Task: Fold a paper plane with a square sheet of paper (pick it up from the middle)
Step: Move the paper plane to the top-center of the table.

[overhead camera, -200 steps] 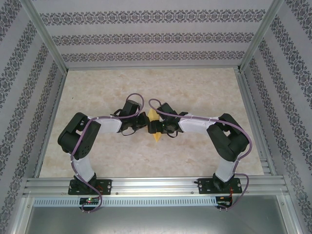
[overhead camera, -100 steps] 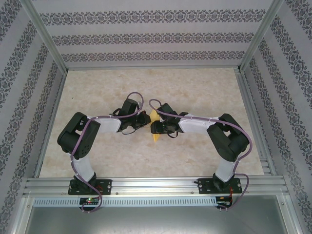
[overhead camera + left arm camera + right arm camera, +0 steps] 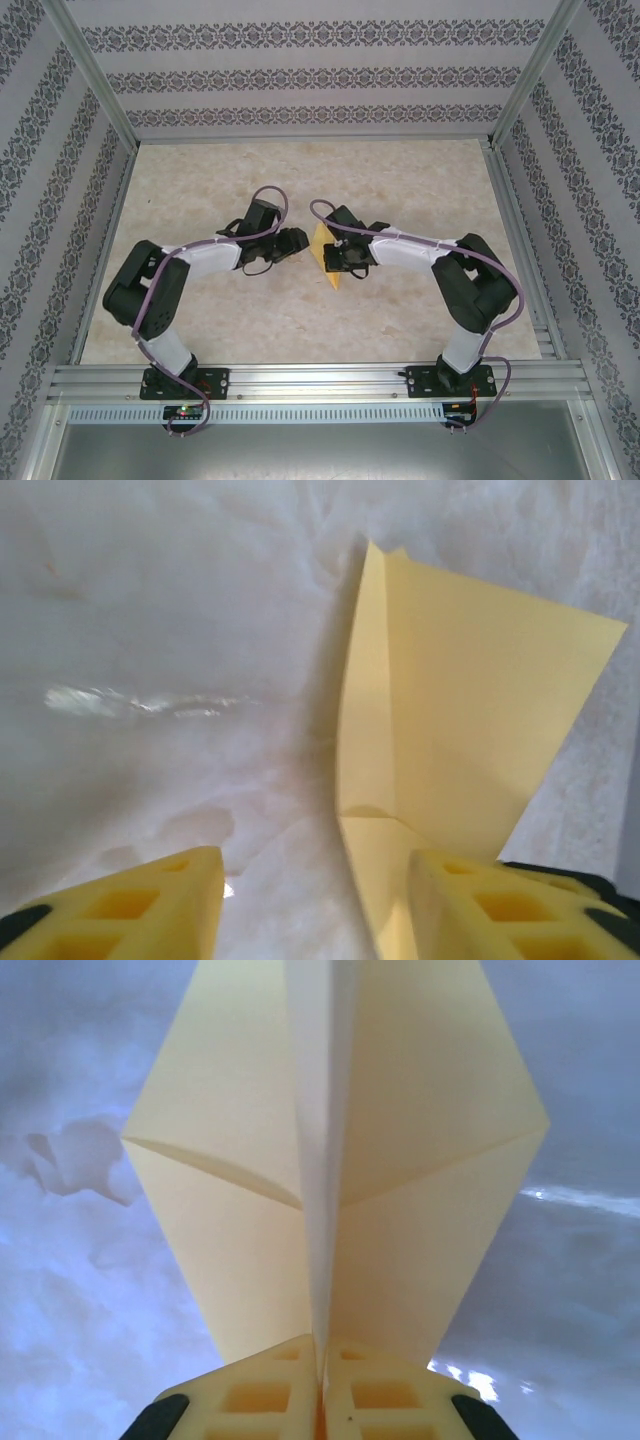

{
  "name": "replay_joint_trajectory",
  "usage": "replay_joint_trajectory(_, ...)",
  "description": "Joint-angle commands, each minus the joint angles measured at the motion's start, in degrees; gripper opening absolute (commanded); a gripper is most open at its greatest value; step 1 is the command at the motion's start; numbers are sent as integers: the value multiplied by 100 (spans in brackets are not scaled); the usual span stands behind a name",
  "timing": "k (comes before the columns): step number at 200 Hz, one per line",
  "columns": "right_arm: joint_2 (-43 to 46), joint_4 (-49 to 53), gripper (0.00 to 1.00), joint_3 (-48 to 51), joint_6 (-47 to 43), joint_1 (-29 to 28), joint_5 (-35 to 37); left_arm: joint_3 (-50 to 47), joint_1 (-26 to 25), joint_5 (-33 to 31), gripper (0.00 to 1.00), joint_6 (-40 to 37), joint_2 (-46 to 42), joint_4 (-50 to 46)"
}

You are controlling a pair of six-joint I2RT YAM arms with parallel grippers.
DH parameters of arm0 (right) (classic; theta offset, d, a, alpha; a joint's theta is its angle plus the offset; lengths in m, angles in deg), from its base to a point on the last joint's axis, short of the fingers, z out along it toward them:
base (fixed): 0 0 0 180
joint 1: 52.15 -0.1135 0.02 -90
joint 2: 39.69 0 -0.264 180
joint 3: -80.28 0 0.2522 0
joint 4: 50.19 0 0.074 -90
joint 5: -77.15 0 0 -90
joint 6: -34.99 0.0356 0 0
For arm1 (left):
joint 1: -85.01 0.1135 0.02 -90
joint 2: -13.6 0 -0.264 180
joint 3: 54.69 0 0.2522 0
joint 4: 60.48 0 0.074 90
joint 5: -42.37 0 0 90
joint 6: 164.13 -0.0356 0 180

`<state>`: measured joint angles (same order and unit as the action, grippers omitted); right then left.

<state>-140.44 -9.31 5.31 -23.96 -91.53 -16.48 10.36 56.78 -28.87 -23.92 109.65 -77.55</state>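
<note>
The right gripper [image 3: 322,1385] has just clamped onto the paper plane's [image 3: 420,1140] centre crease as the left gripper [image 3: 315,890] let go, so the half-folded dart, mid-table [image 3: 300,180], has apparently been handed over.

No writing, label, brand or number can be read in any view. The wallpaper [image 3: 300,80] across the top and down both sides of the overhead frame carries bands of repeated dark ornament, not letters. Any marking on the small board [image 3: 183,410] at lower left is too tiny to make out.
</note>
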Motion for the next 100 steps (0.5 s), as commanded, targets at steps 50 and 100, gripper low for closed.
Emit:
replay_joint_trajectory(50,29,1008,11,-430,-556,199,904,251,194,-1897,80,-459,-710,-1686)
replay_joint_trajectory(100,-314,762,20,-579,-320,184,980,258,188,-2157,89,-542,-767,-1849)
